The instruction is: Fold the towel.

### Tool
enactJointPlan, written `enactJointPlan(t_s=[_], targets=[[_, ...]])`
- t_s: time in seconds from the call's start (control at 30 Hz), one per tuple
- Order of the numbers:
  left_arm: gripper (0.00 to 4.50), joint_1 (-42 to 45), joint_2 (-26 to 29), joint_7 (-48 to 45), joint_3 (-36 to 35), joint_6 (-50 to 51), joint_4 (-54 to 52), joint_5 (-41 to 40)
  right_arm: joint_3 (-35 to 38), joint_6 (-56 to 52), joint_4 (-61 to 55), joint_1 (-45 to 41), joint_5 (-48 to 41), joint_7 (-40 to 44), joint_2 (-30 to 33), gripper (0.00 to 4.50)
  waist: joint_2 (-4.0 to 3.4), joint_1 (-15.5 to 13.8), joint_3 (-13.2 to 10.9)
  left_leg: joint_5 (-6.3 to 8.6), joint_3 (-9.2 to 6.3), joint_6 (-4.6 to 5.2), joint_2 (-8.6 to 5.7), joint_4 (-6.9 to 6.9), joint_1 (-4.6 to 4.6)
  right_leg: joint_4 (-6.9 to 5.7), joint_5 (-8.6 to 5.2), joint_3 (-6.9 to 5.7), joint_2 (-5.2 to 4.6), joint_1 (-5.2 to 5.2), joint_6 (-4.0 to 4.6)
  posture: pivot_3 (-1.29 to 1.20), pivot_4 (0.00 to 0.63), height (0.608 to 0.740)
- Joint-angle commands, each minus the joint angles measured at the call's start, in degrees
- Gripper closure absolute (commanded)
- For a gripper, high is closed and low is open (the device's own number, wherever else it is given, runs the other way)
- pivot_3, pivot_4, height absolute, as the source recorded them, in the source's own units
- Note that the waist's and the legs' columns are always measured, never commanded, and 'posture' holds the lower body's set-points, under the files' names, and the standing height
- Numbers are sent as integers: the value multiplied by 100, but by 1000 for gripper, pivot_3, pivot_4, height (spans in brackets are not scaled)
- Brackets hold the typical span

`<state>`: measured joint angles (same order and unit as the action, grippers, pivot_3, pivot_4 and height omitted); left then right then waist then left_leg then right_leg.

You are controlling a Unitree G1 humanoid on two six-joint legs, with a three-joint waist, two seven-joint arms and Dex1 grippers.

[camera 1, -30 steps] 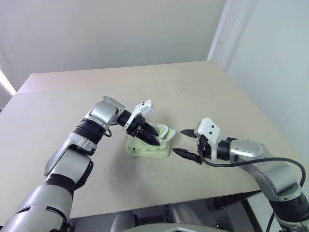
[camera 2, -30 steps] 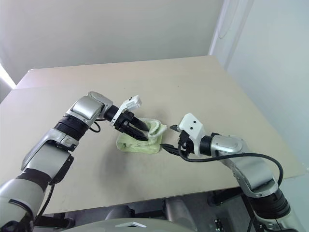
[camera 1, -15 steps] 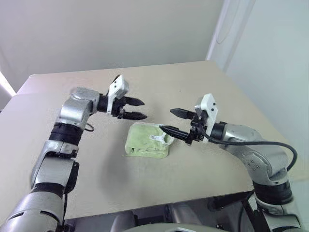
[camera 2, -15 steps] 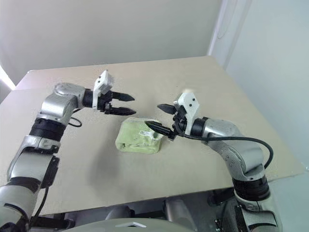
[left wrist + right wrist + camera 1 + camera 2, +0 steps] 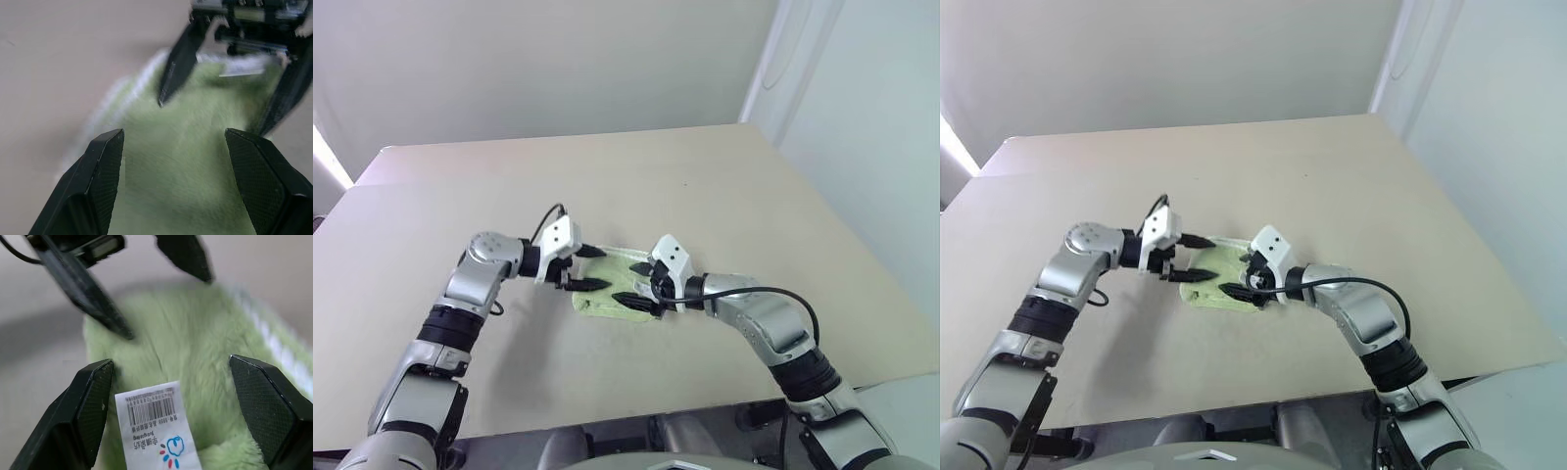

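Note:
The towel (image 5: 607, 294) lies as a small folded light-green bundle on the tan table (image 5: 724, 196), with white edging along its far side. Its white barcode tag (image 5: 156, 423) with a small blue print lies on top, at the right gripper's end. My left gripper (image 5: 597, 268) hovers open at the towel's left end, pointing right. Facing it from the right end, my right gripper (image 5: 628, 282) is open over the cloth. In the left wrist view the towel (image 5: 186, 166) spreads between my open fingers (image 5: 105, 181), and the right gripper's fingers (image 5: 176, 63) face them. Neither gripper holds anything.
The table's right edge (image 5: 862, 284) and front edge (image 5: 607, 416) are near, with floor beyond. A seam (image 5: 411, 181) crosses the table top at the far left. A pale wall (image 5: 558, 69) rises behind.
Both grippers have come down and inward from raised positions on either side, and now meet tip to tip over the towel. The towel has stayed in place.

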<state>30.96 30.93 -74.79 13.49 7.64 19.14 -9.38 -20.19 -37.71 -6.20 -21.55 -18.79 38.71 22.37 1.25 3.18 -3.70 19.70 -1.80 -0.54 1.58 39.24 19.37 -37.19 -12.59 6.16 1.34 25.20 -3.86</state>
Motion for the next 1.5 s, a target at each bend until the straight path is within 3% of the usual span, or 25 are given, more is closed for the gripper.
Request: enactJointPlan(t_s=[0.03, 0.23, 0.4, 0.63, 0.77, 1.0, 1.5], targets=[[1032, -81, 124, -121, 280, -480, 148, 358, -47, 165, 23, 48, 227, 64, 58, 562, 0, 24, 0, 0, 0, 0, 0, 0, -1, 0, -1, 0, 0, -1, 1, 0, 0, 712], [1032, 101, -179, 156, 333, -696, 676, 531, -144, 219, 257, 74, 553, 26, -5, 562, 0, 82, 1, 0, 0, 0, -1, 3, -46, 4, -13, 0, 0, -71, 21, 0, 0, 712], [1032, 326, -279, -21, 126, -259, 454, 196, -83, 165, 114, 67, 621, 89, 2, 562, 2, 87, 2, 0, 1, 0, -1, 2, -95, 4, -13, 1, 0, -84, 20, 0, 0, 712], [1032, 257, 423, -651, -336, 847, -593, -586, 421, -172, -954, 105, 67, 493, 309, 562, -1, 103, -2, 0, 0, 0, 0, -8, -88, 6, -14, 2, 1, -72, 16, 0, 0, 712], [1032, 225, 852, -683, -608, 978, -527, -671, 513, -284, -1501, 67, -168, 794, 591, 562, -1, 103, -3, 0, -3, 0, 1, -9, -90, 7, -16, 0, 2, -72, 17, 0, 0, 712], [1032, 82, 1188, -483, -912, 771, -194, -644, -289, 66, -1605, -388, 372, 1151, 850, 562, -1, 100, -5, 0, -1, 0, 2, -9, -94, 9, -18, -1, 1, -72, 20, 0, 0, 712], [1032, -1412, 1548, -112, -2124, 885, -2050, -1603, -1224, 1168, -185, -651, 1898, 1063, 695, 562, -1, 110, -11, 0, 6, 0, 6, -16, -86, 15, -20, 1, -1, -62, 20, 0, 0, 712]])
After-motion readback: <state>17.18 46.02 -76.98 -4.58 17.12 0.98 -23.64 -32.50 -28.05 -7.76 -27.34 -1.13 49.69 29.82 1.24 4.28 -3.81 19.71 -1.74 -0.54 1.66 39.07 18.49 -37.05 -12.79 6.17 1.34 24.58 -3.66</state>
